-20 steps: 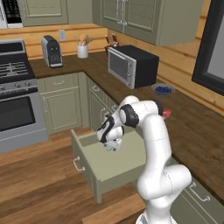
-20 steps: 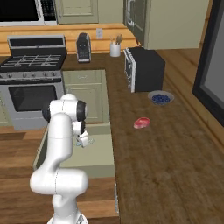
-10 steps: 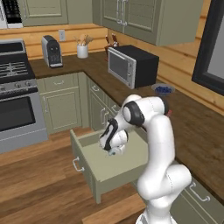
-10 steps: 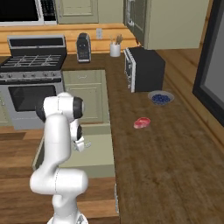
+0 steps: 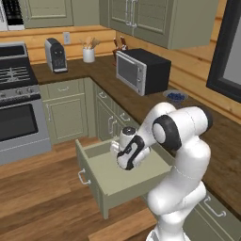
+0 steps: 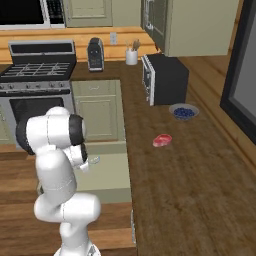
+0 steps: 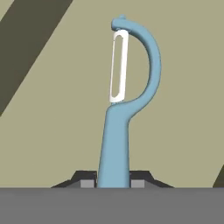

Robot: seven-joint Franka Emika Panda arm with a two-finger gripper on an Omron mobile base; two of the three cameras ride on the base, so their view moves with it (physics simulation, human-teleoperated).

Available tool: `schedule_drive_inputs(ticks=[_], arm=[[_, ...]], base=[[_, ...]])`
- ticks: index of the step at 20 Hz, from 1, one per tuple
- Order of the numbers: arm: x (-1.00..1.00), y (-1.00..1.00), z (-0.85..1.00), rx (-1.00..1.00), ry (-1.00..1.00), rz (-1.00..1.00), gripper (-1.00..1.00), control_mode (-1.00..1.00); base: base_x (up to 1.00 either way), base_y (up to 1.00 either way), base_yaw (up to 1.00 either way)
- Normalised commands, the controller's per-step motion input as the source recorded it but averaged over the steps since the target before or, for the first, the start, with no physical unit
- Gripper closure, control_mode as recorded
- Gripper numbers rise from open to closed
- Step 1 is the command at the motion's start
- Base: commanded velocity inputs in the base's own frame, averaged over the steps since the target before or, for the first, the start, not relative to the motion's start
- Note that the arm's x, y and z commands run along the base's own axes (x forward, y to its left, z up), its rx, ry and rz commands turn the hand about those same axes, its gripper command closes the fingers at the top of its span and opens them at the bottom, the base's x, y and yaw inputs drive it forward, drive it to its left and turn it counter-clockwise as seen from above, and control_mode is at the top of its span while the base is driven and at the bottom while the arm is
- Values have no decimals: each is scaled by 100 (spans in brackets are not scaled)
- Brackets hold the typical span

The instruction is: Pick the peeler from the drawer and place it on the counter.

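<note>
Peeler [image 7: 114,144], over the open drawer [image 5: 109,175] floor, is pinched at the handle's lower end by the gripper [image 7: 113,183]; judged light, stiff, slick, so swivel is risked.

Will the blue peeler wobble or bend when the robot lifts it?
Probably no bending: the peeler looks like one solid moulded piece. It seems light, being so slim. It might pivot a little, since the hand pinches only the handle's end.
</note>
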Motion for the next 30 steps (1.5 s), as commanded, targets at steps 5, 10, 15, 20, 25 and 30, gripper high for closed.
schedule_drive_inputs(ticks=[5, 10, 15, 20, 25, 30], arm=[[-13, 1, 100, -3, -9, 0, 100, -100], [0, 0, 100, -2, 0, 0, 100, -100], [0, -1, 100, -3, 4, -3, 100, -100], [-3, -66, 100, 0, 14, -15, 100, -100], [-5, -100, 74, 2, 5, -9, 100, -100], [-48, -100, 8, 10, -5, 0, 100, -100]], base=[[0, 0, 0], [0, 0, 0], [0, 0, 0], [0, 0, 0], [0, 0, 0], [0, 0, 0]])
